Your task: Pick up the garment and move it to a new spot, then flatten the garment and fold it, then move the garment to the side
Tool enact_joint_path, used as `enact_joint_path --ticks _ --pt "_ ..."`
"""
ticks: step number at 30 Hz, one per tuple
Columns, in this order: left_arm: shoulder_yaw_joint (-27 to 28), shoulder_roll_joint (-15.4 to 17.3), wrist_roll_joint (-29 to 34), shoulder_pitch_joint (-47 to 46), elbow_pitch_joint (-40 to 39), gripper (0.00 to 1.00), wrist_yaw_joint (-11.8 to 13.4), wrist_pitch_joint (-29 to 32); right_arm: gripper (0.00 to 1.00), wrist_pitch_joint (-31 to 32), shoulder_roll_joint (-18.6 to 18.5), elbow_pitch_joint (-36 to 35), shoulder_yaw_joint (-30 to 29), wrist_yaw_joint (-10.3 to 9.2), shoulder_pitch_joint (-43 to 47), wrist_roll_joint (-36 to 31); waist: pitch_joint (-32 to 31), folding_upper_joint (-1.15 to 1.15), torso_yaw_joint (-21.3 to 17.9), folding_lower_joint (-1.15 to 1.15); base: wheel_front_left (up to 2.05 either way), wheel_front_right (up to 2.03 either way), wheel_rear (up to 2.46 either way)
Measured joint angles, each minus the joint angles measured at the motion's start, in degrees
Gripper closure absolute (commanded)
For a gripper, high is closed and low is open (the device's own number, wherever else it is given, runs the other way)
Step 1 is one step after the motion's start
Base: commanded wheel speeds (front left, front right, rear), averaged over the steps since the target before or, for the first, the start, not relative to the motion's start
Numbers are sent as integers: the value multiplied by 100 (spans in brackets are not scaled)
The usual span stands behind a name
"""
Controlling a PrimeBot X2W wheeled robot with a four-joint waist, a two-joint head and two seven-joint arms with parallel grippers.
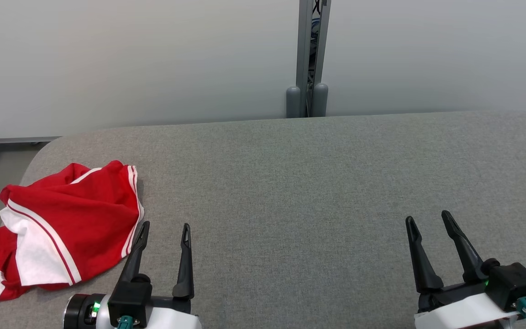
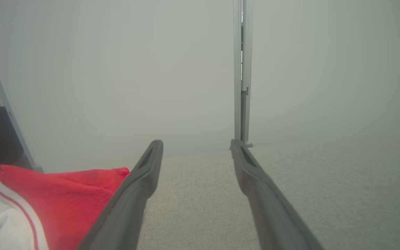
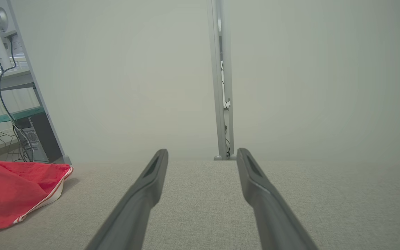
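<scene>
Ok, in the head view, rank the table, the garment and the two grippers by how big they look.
1. table, by far the largest.
2. garment, crumpled at the table's left end.
3. left gripper and right gripper: about the same size, so I won't rank them.

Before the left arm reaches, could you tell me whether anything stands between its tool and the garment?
Nothing visible does. The garment lies crumpled on the table, close beside the open left tool on its left, with no other object between them.

Right hand [image 3: 201,152] spread; garment [image 3: 9,194] left, seemingly crumpled.
</scene>
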Motion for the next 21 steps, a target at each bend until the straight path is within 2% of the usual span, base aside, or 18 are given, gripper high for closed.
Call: enact_joint_path --ticks 21 --pt "7 0 46 0 103 0 -9 0 0 0 0 35 16 0 15 51 -17 0 41 0 0 0 0"
